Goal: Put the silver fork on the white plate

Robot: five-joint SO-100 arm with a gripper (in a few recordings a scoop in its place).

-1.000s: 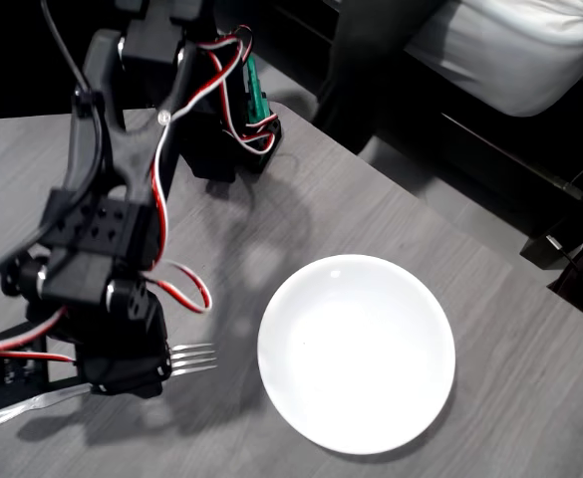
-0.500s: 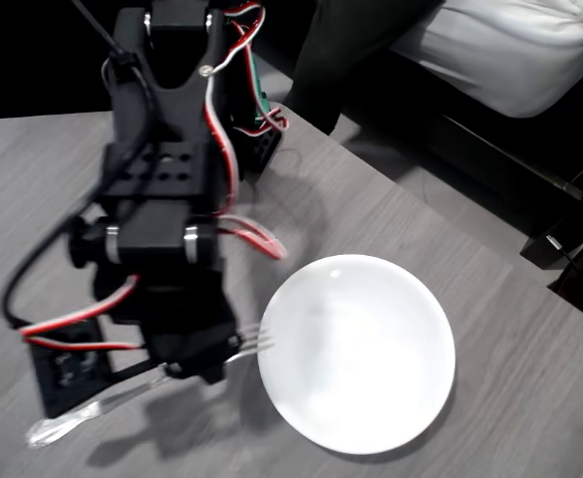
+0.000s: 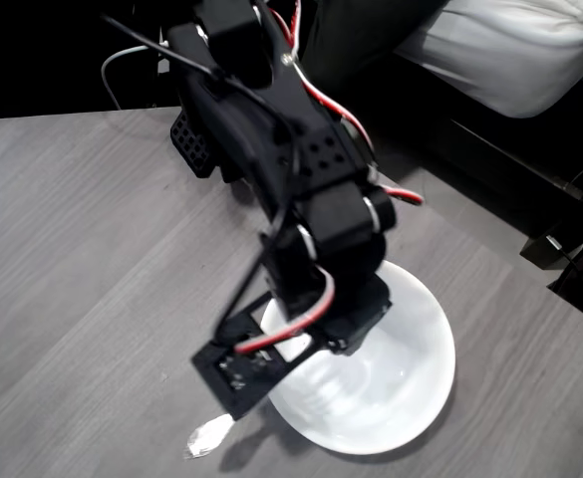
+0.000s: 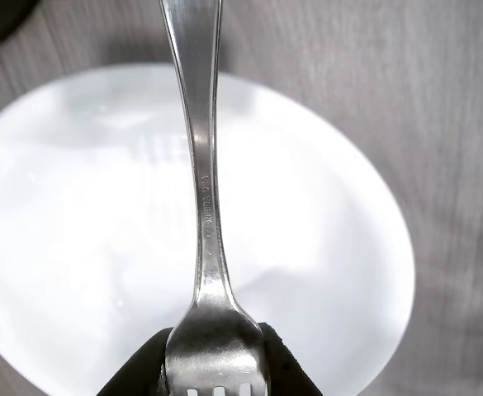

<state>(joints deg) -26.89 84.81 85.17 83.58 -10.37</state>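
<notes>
Gripping the silver fork (image 4: 205,206) near its neck, just behind the tines, the tool (image 4: 215,363) shows as two black fingers pressed against either side of the metal at the bottom of the wrist view. From there the fork's handle runs straight up the picture, crossing above the white plate (image 4: 76,247) and passing beyond its far rim over the grey wood-grain desk (image 4: 439,99). A faint reflection of the fork shows on the plate's glossy surface. In the overhead view the black arm (image 3: 311,199), with its red and white wires, reaches over the left part of the plate (image 3: 411,368) and hides most of the fork; only the rounded handle end (image 3: 207,438) shows, poking out past the plate's lower-left rim above the desk (image 3: 72,249). Whether the fork touches the plate cannot be told. At the upper right, off the desk, lies white bedding (image 3: 510,50).
</notes>
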